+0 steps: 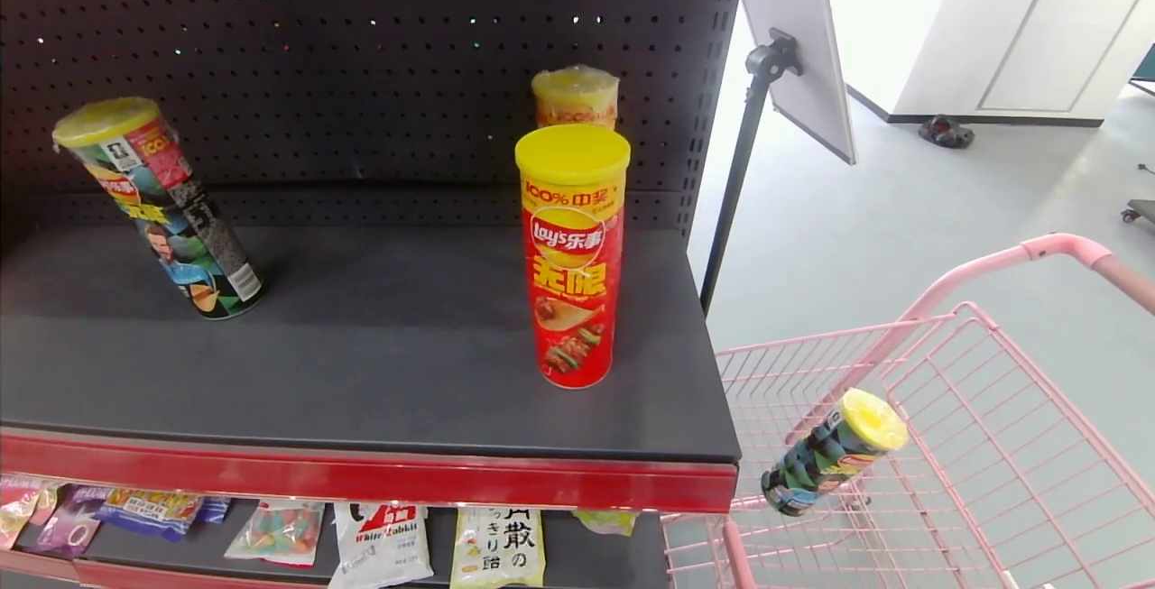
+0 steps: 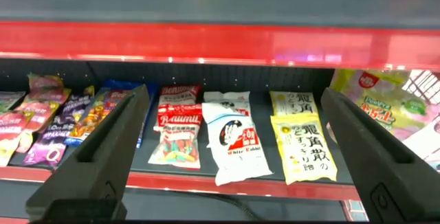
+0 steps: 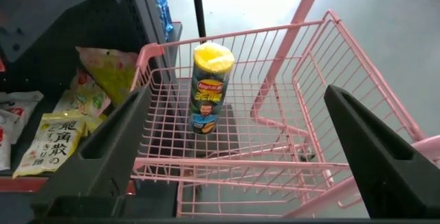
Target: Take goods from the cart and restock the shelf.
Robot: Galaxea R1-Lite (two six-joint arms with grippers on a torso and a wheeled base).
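Right gripper (image 3: 236, 92) hovering above cart (image 3: 275, 35), fingers released, empty; can (image 3: 210, 90) standing near-upright ahead, lining up with gap. Left gripper (image 2: 234, 92) released, farther.

I count three cans on the shelf (image 1: 361, 363): a red can (image 1: 571, 255), a dark can (image 1: 162, 210), a half-hidden can (image 1: 575, 95). A fourth can (image 1: 832, 454) sits in the one cart (image 1: 1065, 248).

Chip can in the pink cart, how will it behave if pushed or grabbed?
The chip can is a tall, narrow cylinder standing on the cart's wire floor, so a nudge would probably tip it and let it roll. Its glossy wall looks stiff but possibly slippery.
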